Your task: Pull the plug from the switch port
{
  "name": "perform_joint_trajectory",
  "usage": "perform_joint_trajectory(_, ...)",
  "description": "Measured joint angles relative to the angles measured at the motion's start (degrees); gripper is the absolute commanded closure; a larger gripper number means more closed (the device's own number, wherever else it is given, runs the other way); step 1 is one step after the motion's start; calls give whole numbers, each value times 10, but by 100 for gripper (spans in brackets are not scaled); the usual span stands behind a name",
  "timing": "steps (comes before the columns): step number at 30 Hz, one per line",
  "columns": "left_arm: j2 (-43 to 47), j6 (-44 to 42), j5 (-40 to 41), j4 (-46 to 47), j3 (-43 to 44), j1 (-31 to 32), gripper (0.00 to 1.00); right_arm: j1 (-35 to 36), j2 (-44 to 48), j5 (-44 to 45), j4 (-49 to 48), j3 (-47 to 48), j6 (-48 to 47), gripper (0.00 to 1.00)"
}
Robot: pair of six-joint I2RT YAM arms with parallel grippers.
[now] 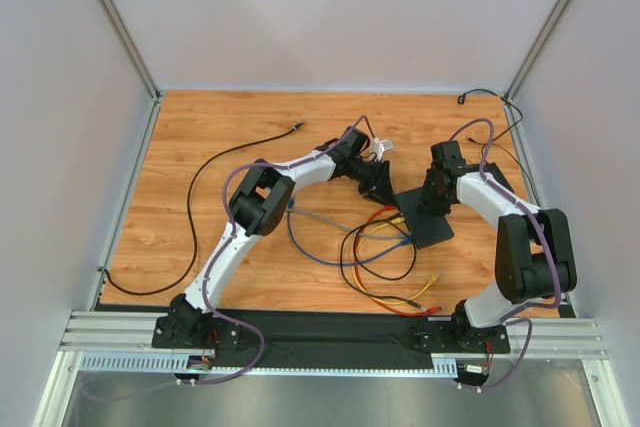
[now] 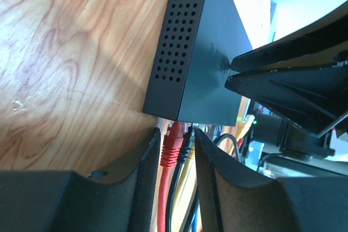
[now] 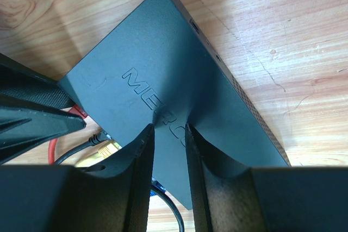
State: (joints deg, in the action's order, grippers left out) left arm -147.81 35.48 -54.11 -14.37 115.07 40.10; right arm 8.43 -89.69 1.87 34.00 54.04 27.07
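Switch (image 1: 425, 217), one, flat black box on the wooden worktop (image 1: 200, 147), centre-right between the two arms. Its vented side and port edge show in the left wrist view (image 2: 201, 42).

Port edge faces the left arm. Plugged into it are a red plug (image 2: 173, 142), a black lead (image 2: 187, 140) just beside it and a yellow plug (image 3: 109, 148) further along. We cannot make out which socket each one sits in.

Left tool (image 2: 176, 137), also (image 1: 378, 177): fingers parted narrowly, one on each side of the red plug and black lead, right at the port edge. Whether they press on the plug or only flank it, we cannot make out.

Right tool (image 3: 168, 130), also (image 1: 432, 202): fingers parted by a narrow gap with nothing between them. The tips rest on the switch's top face, on the raised lettering.

Count: two arms, two tools, one switch. Cable tangle (image 1: 385, 257) at the port edge shows red, yellow, black and blue strands. One loose black cord (image 1: 190, 217) lies well apart on the left of the worktop.
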Motion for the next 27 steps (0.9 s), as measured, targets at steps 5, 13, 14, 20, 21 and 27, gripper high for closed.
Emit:
perform_joint_trajectory(5,-2,20,4,1,0,0,61,0,0,0,0,0,0,69)
perform_joint_trajectory(13,-5,58,11,0,0,0,64,0,0,2,0,0,0,69)
perform_joint_trajectory(14,-5,63,13,0,0,0,66,0,0,2,0,0,0,69)
perform_joint_trajectory(20,-5,73,23,-8,0,0,75,0,0,2,0,0,1,69)
perform_joint_trajectory(21,-5,76,23,-9,0,0,77,0,0,2,0,0,1,69)
perform_joint_trajectory(27,-6,80,23,-10,2,0,95,2,0,8,1,0,1,69)
